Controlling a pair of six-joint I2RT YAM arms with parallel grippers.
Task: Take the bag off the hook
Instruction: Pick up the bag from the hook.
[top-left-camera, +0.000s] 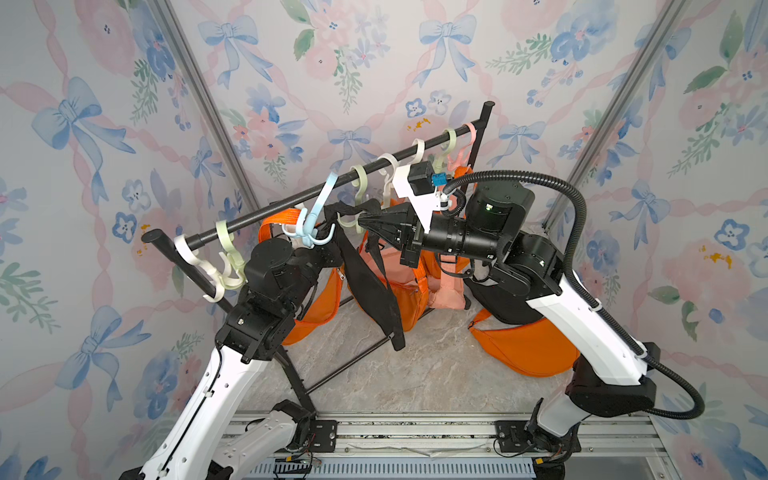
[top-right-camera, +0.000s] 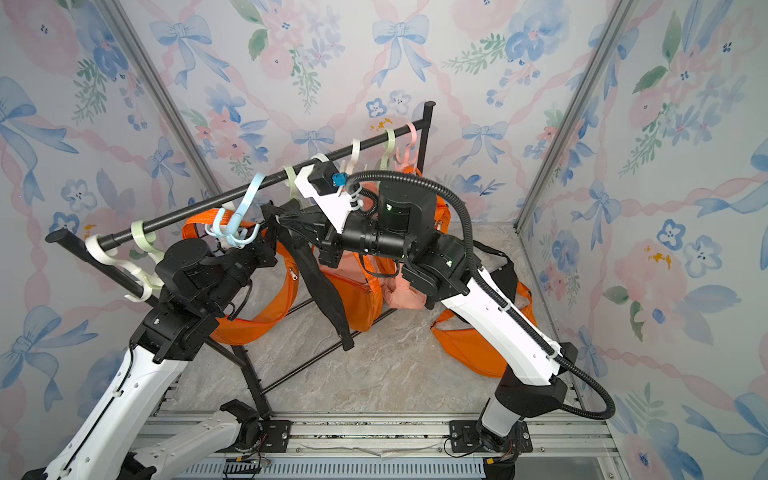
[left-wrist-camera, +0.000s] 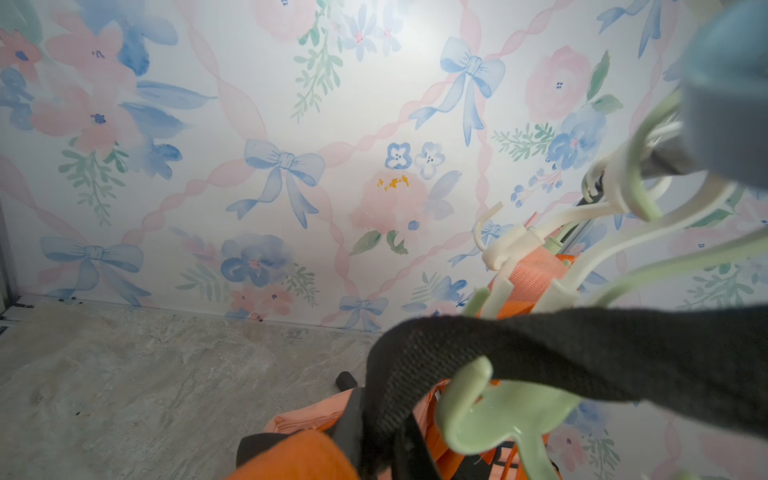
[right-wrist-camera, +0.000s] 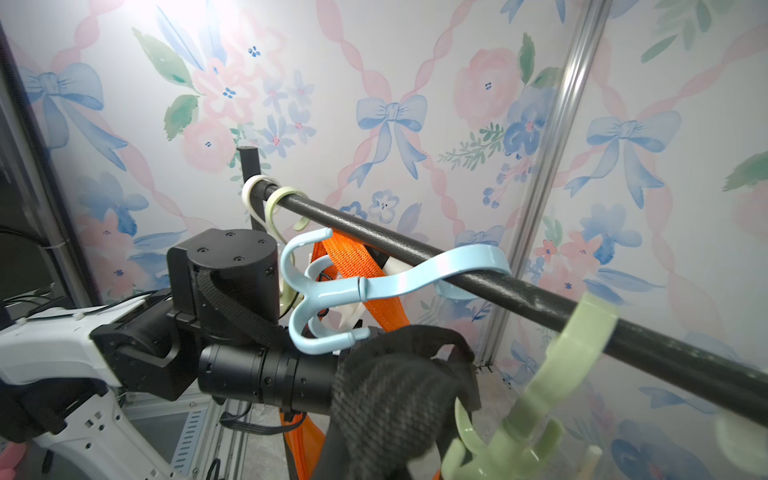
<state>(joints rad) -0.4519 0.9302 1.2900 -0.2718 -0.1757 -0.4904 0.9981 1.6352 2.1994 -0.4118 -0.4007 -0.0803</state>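
Note:
The black bag (top-left-camera: 374, 291) hangs long and narrow under the rod, its mesh strap (left-wrist-camera: 582, 345) bunched up by the pale green hook (left-wrist-camera: 498, 415). The strap lies against that hook's prong; whether it still rests in the hook I cannot tell. My right gripper (top-left-camera: 362, 223) reaches in from the right and is shut on the strap beside the green hook (right-wrist-camera: 498, 444). My left gripper (left-wrist-camera: 382, 436) comes from the left under the rod, part open on the same strap lower down, with dark fingers on either side. In both top views its tips are hidden behind the bag (top-right-camera: 324, 282).
The black rod (top-left-camera: 316, 191) carries several plastic hooks. A blue hook (top-left-camera: 309, 232) holds an orange strap. Orange bags (top-left-camera: 316, 311) and a pink bag (top-left-camera: 444, 286) hang close behind. Another orange bag (top-left-camera: 523, 349) lies on the floor at the right. Rack base bars (top-left-camera: 345, 365) cross the floor.

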